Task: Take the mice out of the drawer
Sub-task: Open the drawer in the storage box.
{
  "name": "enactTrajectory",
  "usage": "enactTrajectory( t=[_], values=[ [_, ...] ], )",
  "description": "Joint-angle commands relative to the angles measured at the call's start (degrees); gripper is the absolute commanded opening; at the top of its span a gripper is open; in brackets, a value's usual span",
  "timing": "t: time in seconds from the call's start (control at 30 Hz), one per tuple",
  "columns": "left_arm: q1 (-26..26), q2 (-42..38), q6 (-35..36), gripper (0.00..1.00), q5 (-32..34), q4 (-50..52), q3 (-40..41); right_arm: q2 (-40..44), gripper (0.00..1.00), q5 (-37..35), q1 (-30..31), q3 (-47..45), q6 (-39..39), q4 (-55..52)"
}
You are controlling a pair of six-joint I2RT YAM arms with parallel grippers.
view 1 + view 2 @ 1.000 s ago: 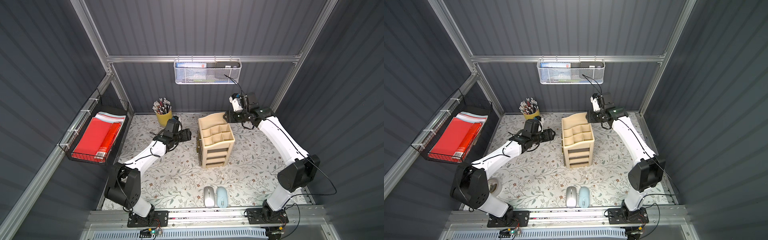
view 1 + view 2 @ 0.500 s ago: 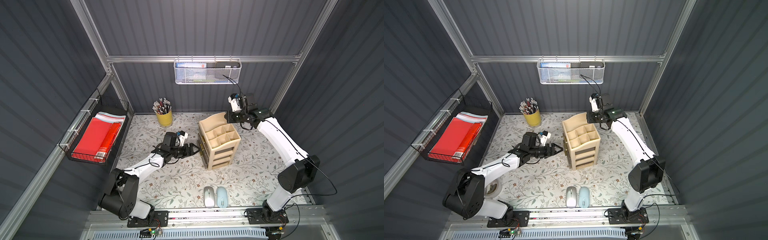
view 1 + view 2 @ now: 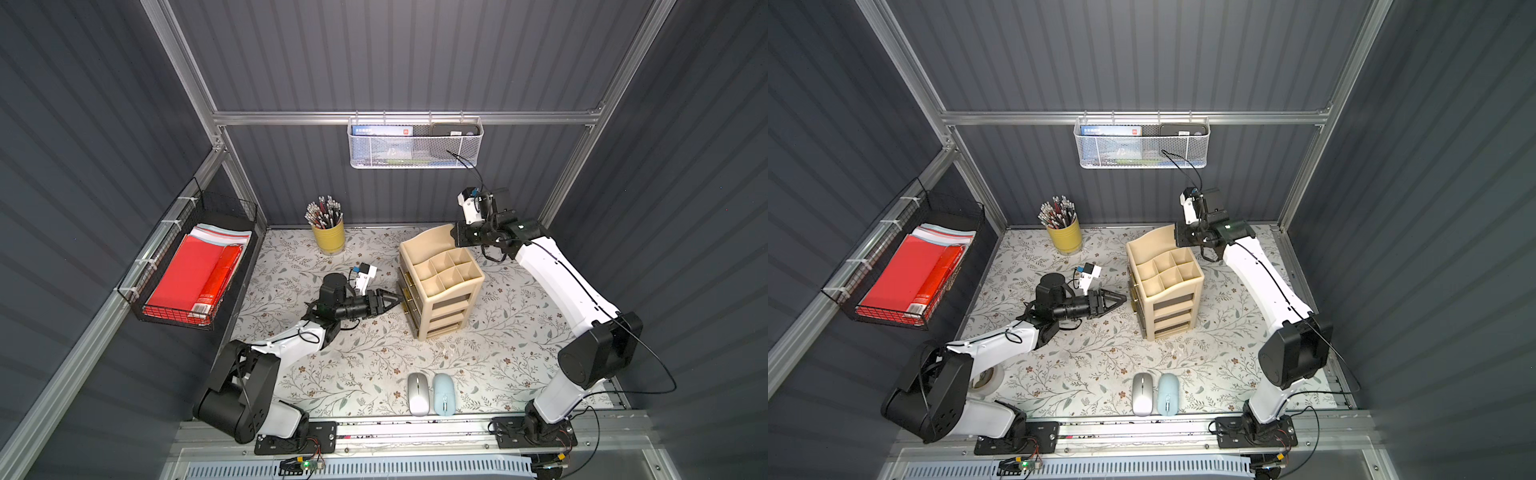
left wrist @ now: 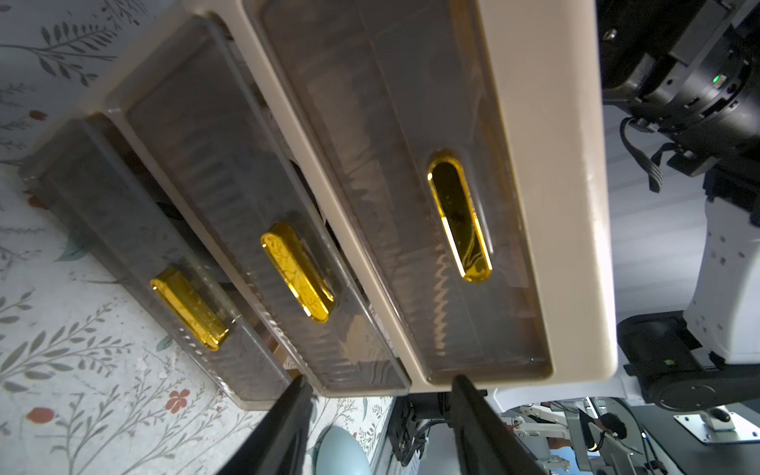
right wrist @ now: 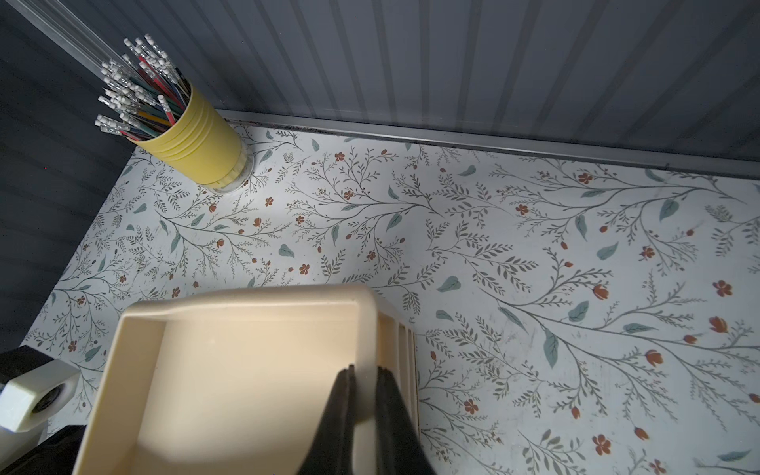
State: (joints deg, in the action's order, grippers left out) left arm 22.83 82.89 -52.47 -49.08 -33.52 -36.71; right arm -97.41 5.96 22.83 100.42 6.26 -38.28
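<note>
Right gripper (image 5: 366, 370): clamped on rear wall of organizer (image 5: 246, 370).
Left gripper (image 4: 378, 386): parted, empty, facing the drawers (image 4: 230, 177).
Drawers: smoked fronts; contents we cannot tell.
Mice: silver mouse (image 3: 417, 394) and pale blue mouse (image 3: 444, 394), paired at worktop's front edge.

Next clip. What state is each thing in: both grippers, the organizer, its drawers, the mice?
Organizer: upright on the table.
Left gripper: open, empty, facing the drawer fronts.
Right gripper: shut on the organizer's back wall.
Top drawer: shut.
Middle drawer: looks slightly out.
Bottom drawer: looks slightly out.
Silver mouse: out, lying on the table.
Blue mouse: out, beside the silver one.
</note>
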Motion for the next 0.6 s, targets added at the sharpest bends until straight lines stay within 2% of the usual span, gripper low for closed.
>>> enactTrajectory(
  t=[0.0,0.23,0.57],
  values=[
    [-0.24,1.67,-1.99,0.61,-0.95,-5.73,1.69,0.02,0.03,-2.18,-0.59,-1.79,-0.02,-1.99],
    [-0.26,6.94,-3.01,0.63,-1.06,-10.76,1.21,0.26,0.02,-1.61,-0.59,-2.05,0.0,-1.89],
    [-0.15,12.11,-5.66,0.57,-1.81,-17.42,0.41,0.63,0.02,-1.26,-0.59,-2.86,0.08,-1.58]
  ],
)
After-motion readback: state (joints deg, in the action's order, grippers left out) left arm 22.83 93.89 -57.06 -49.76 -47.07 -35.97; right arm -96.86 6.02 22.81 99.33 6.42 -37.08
